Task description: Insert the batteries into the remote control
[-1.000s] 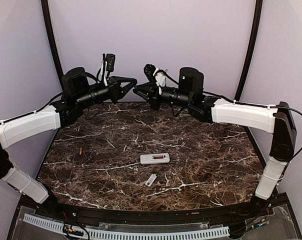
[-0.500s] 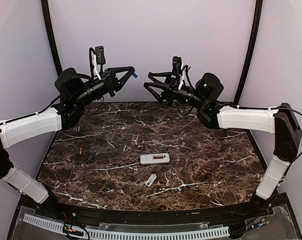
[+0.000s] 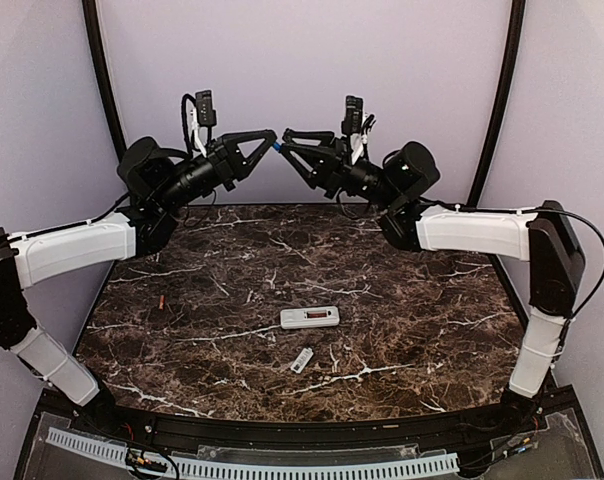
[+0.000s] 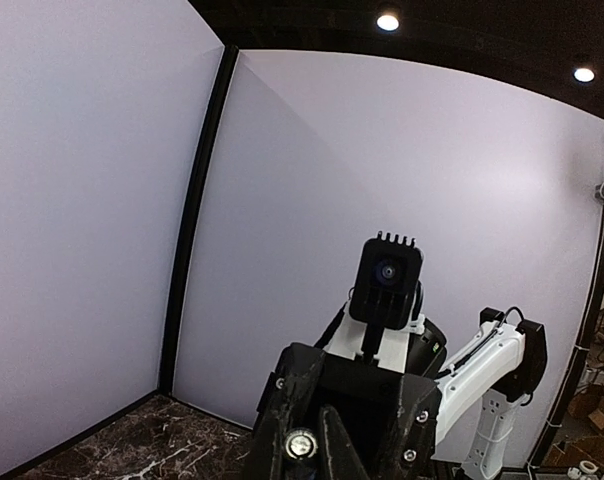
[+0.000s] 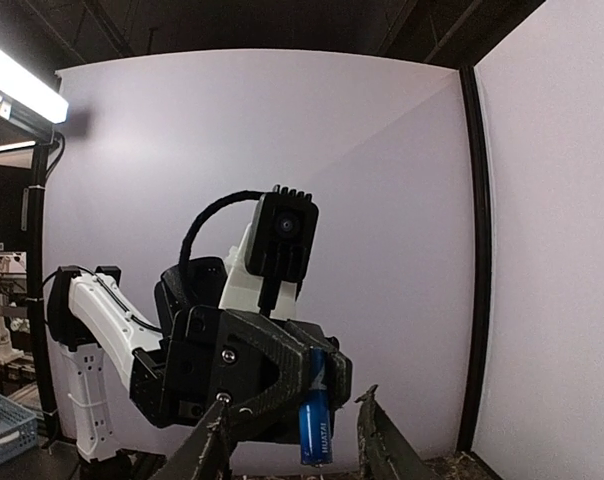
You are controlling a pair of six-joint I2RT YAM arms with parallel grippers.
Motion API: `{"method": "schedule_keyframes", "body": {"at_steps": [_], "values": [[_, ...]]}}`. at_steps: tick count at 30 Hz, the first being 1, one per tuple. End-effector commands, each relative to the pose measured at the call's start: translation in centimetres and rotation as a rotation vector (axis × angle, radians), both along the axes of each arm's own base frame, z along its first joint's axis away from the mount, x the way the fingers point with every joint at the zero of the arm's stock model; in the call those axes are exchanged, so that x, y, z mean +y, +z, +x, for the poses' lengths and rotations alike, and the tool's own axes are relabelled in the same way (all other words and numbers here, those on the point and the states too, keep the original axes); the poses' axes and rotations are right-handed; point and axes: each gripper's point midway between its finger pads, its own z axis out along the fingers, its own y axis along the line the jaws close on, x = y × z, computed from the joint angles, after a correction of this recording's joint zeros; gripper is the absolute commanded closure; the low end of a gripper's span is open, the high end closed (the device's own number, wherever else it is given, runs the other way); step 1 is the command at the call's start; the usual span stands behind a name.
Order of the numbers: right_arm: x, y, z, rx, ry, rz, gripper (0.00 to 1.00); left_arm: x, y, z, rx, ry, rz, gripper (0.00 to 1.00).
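Lilac wall point(image 3: 302, 60) bkgd, left hand point(image 3: 272, 143) pinching battery point(image 5: 317, 425)

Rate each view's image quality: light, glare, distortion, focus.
Top external: soft, even light, faint sheen on the marble table, remote control sharp. Left wrist: two ceiling spots flare; the wide-angle lens tilts the black wall post. Right wrist: strip light blown out at upper left; battery in focus.

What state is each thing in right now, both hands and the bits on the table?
left hand: shut on the blue battery, raised in the air.
right hand: open, fingers either side of that battery.
remote control: flat on the table, untouched.
small white piece: loose, apart from the remote.
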Motion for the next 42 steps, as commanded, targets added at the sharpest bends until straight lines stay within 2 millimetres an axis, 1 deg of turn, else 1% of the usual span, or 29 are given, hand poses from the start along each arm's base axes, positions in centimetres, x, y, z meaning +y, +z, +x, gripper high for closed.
{"method": "schedule_keyframes", "body": {"at_steps": [1, 4, 8, 12, 14, 17, 22, 26, 30, 32, 33, 34, 35, 37, 38, 39, 40, 41, 42], "values": [[0.6, 0.8, -0.9, -0.009, 0.047, 0.021, 0.62, 0.2, 2.1, -1.2, -0.06, -0.035, -0.038, 1.0], [1.0, 0.5, -0.7, 0.001, 0.051, 0.008, 0.66, 0.1, 1.9, -1.1, -0.061, -0.031, -0.033, 1.0], [1.4, -0.2, -0.4, 0.02, 0.054, -0.008, 0.66, 0.0, 2.0, -1.1, -0.063, -0.038, -0.038, 1.0], [1.6, -0.8, -0.2, 0.033, 0.048, -0.026, 0.71, 0.0, 2.1, -1.2, -0.067, -0.041, -0.038, 1.0], [1.6, -0.8, -0.3, 0.028, 0.051, -0.028, 0.76, 0.0, 2.1, -1.2, -0.066, -0.042, -0.037, 1.0], [1.4, -0.7, -0.6, 0.008, 0.049, -0.024, 0.87, -0.1, 1.9, -1.0, -0.062, -0.041, -0.033, 1.0], [1.4, -0.6, -0.8, -0.016, 0.047, -0.031, 1.0, -0.3, 1.5, -0.7, -0.053, -0.038, -0.026, 1.0], [1.3, -0.6, -0.9, -0.022, 0.051, -0.029, 1.0, -0.4, 1.2, -0.6, -0.047, -0.04, -0.021, 1.0], [0.9, -0.5, -0.7, -0.017, 0.047, -0.042, 1.0, -0.4, 0.5, -0.3, -0.032, -0.03, -0.005, 1.0], [0.1, -0.6, 0.0, 0.003, 0.031, -0.061, 1.0, -0.4, -0.4, -0.1, -0.016, -0.008, 0.035, 0.74], [-0.5, -0.8, 0.6, 0.019, 0.014, -0.073, 1.0, -0.3, -0.8, 0.0, -0.013, 0.006, 0.052, 0.44], [-1.2, -1.1, 1.3, 0.041, -0.005, -0.093, 1.0, 0.1, -1.1, 0.0, -0.031, 0.043, 0.086, 0.33], [-1.9, -1.5, 2.1, 0.064, -0.029, -0.116, 1.0, 0.2, -1.6, -0.1, -0.039, 0.061, 0.113, 0.19], [-3.3, -2.7, 3.9, 0.13, -0.077, -0.193, 1.0, 0.7, -2.6, -0.2, -0.084, 0.114, 0.218, 0.13], [-4.1, -3.4, 4.8, 0.164, -0.105, -0.236, 1.0, 0.9, -4.1, -0.3, -0.107, 0.138, 0.319, 0.12], [-4.7, -4.3, 5.5, 0.202, -0.128, -0.282, 1.0, 0.9, -4.7, -0.3, -0.121, 0.149, 0.37, 0.12], [-5.4, -5.3, 6.2, 0.236, -0.151, -0.325, 1.0, 1.1, -6.7, -0.2, -0.123, 0.166, 0.47, 0.13], [-6.1, -6.3, 6.7, 0.27, -0.173, -0.368, 1.0, 1.3, -7.8, 0.2, -0.119, 0.186, 0.525, 0.15], [-6.9, -7.3, 7.3, 0.303, -0.21, -0.41, 1.0, 1.5, -10.4, 0.2, -0.107, 0.177, 0.633, 0.16]]}}
